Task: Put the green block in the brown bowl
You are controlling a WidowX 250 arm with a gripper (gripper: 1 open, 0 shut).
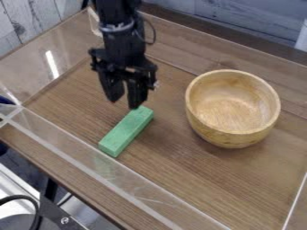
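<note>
The gripper [125, 95] points down with its 2 fingers [110, 88] spread apart. It holds nothing. It hangs just above the far end of the green block [127, 130]. The block lies flat on the wooden table [204, 184]. The brown bowl [232, 108] sits to the right, apart from the block.

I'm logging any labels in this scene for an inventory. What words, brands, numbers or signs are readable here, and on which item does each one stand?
None: no readable text appears anywhere in this view.
green block: plain, no marking.
brown bowl: only wood grain, no label.
pincer and the dark arm above it: no legible brand or number; any fine print is too small and blurred to tell.
</note>
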